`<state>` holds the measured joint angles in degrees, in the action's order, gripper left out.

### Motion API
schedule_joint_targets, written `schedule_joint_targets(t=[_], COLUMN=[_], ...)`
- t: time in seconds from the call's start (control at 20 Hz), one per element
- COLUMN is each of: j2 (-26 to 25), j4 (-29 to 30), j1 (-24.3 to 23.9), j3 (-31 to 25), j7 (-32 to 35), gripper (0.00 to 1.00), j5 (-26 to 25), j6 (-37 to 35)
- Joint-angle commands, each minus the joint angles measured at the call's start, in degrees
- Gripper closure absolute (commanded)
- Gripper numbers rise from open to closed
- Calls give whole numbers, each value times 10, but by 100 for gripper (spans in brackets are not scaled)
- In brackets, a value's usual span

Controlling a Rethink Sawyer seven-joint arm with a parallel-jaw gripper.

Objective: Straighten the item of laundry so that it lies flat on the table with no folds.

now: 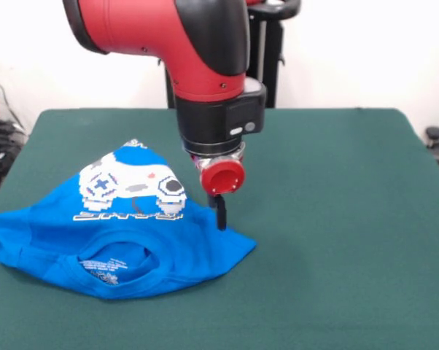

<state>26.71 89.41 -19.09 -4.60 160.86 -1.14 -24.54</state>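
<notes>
White walls back a wide table draped in dark green cloth, where one red and black robot arm reaches down from its pedestal at the far side. One bright blue T-shirt lies bunched toward the near corner on the viewer's left, its white game-controller graphic and block lettering facing up, collar toward the camera. The far part of the shirt is drawn in to a narrow peak, and the near hem edge juts out in a point at the viewer's right; folds show along both flanks, so the garment is not yet flat.

The single gripper hangs just over the shirt's right-hand edge, beside the graphic, with a red round cap on the wrist above it. Only one dark finger is plainly visible from this angle, but the pincer is spread; it is not clear whether the tip touches the cloth or hovers a little above it.

By the look of things, the work is in its early to middle stage: the arm appears poised to take hold of the shirt's side. The next move likely calls for a firm pinch of one layer only, then a steady outward drag away from the bunched centre, so the tucked side opens rather than the whole shirt sliding.

Count: one table, one shirt, one arm, one gripper.
</notes>
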Motion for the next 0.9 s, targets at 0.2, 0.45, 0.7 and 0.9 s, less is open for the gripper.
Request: schedule_joint_targets(t=[0.2, 0.45, 0.7, 0.9], j2=[-51, -60, -66, -69], j4=[28, 27, 53, 58], j1=[-10, -18, -67, -81], j3=[-77, -88, -151, -171], j7=[2, -3, -31, -29], gripper=[0, 0, 0, 0], j5=[12, 11, 25, 23], j6=[13, 17, 6, 2])
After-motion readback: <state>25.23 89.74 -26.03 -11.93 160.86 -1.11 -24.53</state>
